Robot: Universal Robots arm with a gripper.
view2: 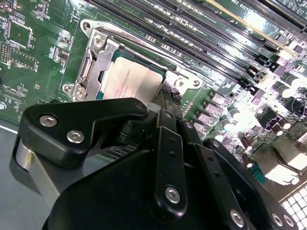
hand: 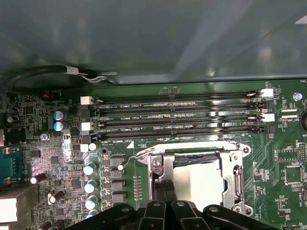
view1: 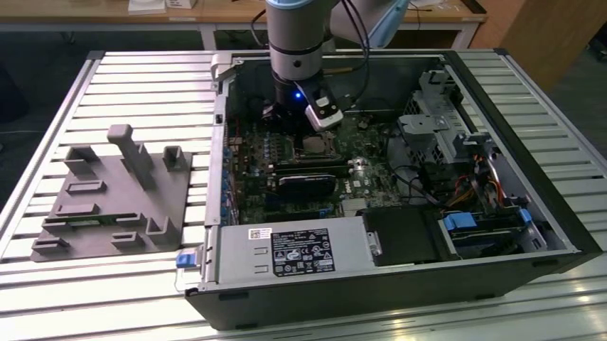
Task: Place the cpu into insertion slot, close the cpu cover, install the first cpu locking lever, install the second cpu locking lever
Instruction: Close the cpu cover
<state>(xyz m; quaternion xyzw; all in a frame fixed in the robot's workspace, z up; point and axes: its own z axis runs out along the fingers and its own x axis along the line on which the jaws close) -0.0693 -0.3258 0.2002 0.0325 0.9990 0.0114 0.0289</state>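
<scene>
A slatted metal table (view1: 142, 78) carries an open computer case (view1: 379, 302) lying on its side. Everything below is placed from the cpu cover (hand: 237, 177), the thin silver frame on the socket deep inside that case.

In the exterior view, the robot arm (view1: 298, 35) comes straight down into the case, directly above the cpu cover. A grey moulded fixture (view1: 114, 199) sits on the table outside the case, well apart from the cover, toward the exterior view's left. A labelled silver power supply (view1: 284, 256) sits inside the case against its wall, some way from the cover.

The green motherboard (hand: 283, 143) lies flat under the cover. Four long black memory slots (hand: 177, 117) run side by side just beside one edge of it.

The cpu cover appears to lie down flat on its socket. The cpu (hand: 201, 179), a pale silver square, sits in the socket and shows through the cover's open window. A thin wire lever (hand: 127, 160) ends in a hook just beside the cover.

The gripper (hand: 163, 187) hangs low over one edge of the cover. Its two black fingers are closed against each other, with nothing visible between them.
</scene>
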